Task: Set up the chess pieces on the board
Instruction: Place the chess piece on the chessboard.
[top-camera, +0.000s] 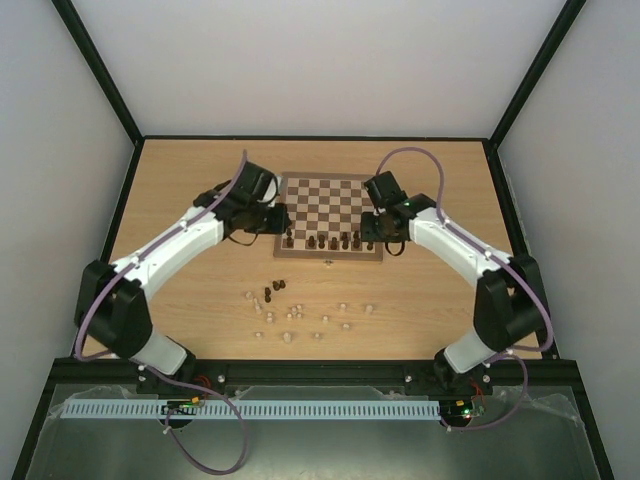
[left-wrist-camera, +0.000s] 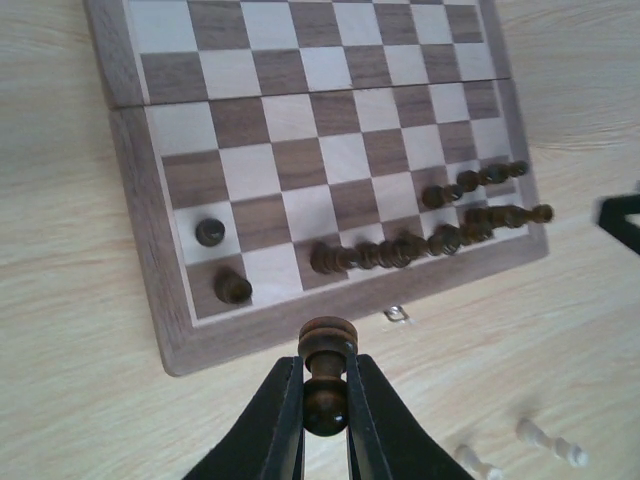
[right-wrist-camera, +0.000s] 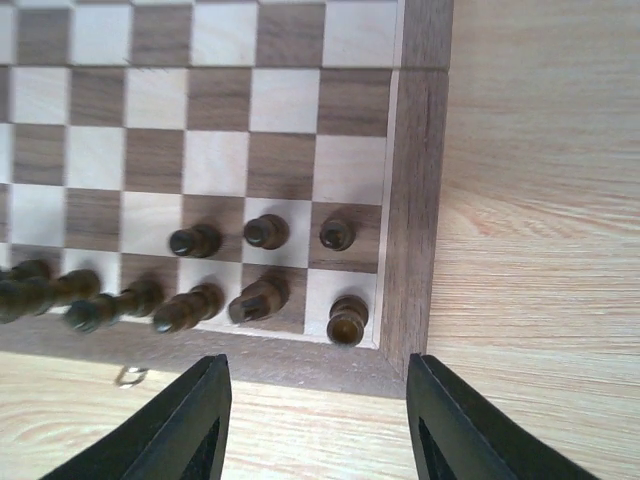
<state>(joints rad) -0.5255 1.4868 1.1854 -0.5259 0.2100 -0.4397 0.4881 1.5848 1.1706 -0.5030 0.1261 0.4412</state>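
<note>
Your left hand (left-wrist-camera: 326, 385) is clamped on a small dark brown wooden chessman (left-wrist-camera: 327, 345), held upright by the near edge of the square checkered wooden board (left-wrist-camera: 330, 130). Your right hand (right-wrist-camera: 318, 368) hangs at the board's near right corner with its fingers spread wide apart, gripping nothing. More dark chessmen (right-wrist-camera: 260, 300) stand on the two nearest rows. Pale beige chessmen (top-camera: 300, 315) lie scattered on the light wood desk (top-camera: 440, 300) between board and arm bases, with a few loose dark pieces (top-camera: 275, 288) beside them.
</note>
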